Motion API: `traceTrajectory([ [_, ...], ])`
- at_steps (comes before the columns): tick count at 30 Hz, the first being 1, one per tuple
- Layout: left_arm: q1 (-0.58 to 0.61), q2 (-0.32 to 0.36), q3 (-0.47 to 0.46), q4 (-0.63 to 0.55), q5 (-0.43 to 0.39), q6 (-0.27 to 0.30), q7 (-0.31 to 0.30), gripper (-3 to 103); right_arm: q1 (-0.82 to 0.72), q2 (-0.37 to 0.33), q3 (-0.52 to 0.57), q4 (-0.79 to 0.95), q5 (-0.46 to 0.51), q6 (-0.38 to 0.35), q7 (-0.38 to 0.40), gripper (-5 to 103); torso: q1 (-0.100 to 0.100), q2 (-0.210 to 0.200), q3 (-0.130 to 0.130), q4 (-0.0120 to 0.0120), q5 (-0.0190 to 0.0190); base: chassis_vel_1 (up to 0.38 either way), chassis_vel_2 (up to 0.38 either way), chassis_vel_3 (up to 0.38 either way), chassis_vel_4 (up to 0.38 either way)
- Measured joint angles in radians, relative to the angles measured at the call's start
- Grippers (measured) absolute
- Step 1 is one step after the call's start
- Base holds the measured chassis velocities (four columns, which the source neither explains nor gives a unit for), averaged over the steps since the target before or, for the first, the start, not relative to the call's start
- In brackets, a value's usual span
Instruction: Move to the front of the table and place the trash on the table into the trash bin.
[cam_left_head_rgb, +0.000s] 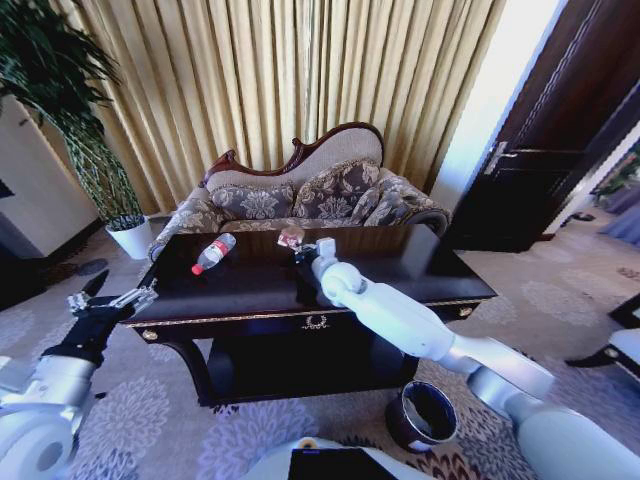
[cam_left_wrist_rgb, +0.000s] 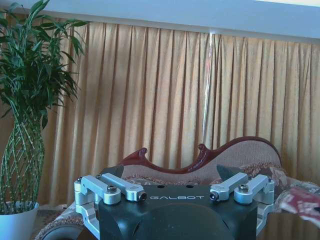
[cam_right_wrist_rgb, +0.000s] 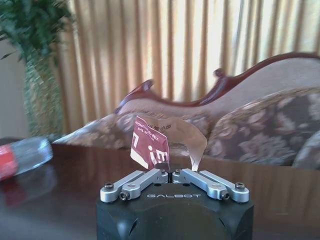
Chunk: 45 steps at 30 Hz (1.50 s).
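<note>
From the head view you see the dark glossy surface (cam_left_head_rgb: 420, 265) ahead, with the sofa (cam_left_head_rgb: 300, 195) behind it. Your right claw (cam_left_head_rgb: 308, 246) reaches over the far middle of the surface, pinching a maroon-and-clear wrapper (cam_left_head_rgb: 291, 237). The clear bottle (cam_left_head_rgb: 213, 253) with its red cap lies on its side left of that, well apart from the claw. The trash bin (cam_left_head_rgb: 422, 416) stands on the carpet near the front right leg, under your right arm. Your left claw (cam_left_head_rgb: 112, 299) hangs off the left end of the surface, spread open and holding nothing.

In the left wrist view your left claw (cam_left_wrist_rgb: 176, 192) shows its fingers (cam_left_wrist_rgb: 112, 189) wide apart, facing the curtains (cam_left_wrist_rgb: 165, 95) and the potted plant (cam_left_wrist_rgb: 25, 125).

In the right wrist view your right claw (cam_right_wrist_rgb: 172, 176) is closed tight on the wrapper (cam_right_wrist_rgb: 150, 147), which stands up from the fingertips; whether it touches the surface there is hard to judge. The bottle (cam_right_wrist_rgb: 22, 156) lies off to one side.
</note>
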Motion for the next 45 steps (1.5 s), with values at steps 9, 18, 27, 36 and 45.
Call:
traceTrajectory([
  [9, -0.017, 0.011, 0.01, 0.0, -0.008, 0.006, -0.001, 100, -0.281, -0.217, 0.321, 0.182, -0.101, 0.061, -0.073, 0, 0.0, 0.0, 0.0, -0.0004, 0.0003, 0.0, 0.0, 0.0, 0.0],
  [18, -0.024, 0.03, 0.011, 0.012, -0.033, 0.008, 0.006, 100, -0.608, -0.339, 0.649, 0.344, -0.151, 0.103, -0.128, 0, 0.0, 0.0, 0.0, 0.0001, -0.0003, 0.0, 0.0, 0.0, 0.0],
  [27, -0.03, 0.04, 0.015, 0.029, -0.042, 0.028, 0.012, 100, -1.018, -0.296, 1.026, 0.5, -0.182, 0.14, -0.212, 0, 0.0, 0.0, 0.0, 0.0, -0.0002, 0.0, 0.0, 0.0, 0.0],
  [36, -0.024, 0.05, 0.005, 0.032, -0.051, 0.032, 0.011, 100, -1.213, -0.208, 1.127, 0.588, -0.232, 0.174, -0.255, 0, 0.0, 0.0, 0.0, -0.0003, -0.0002, 0.0, 0.0, 0.0, 0.0],
  [45, -0.021, 0.048, 0.01, 0.016, -0.055, 0.033, 0.011, 100, -1.219, -0.196, 1.123, 0.656, -0.226, 0.173, -0.253, 0, 0.0, 0.0, 0.0, 0.0001, -0.0003, 0.0, 0.0, 0.0, 0.0],
])
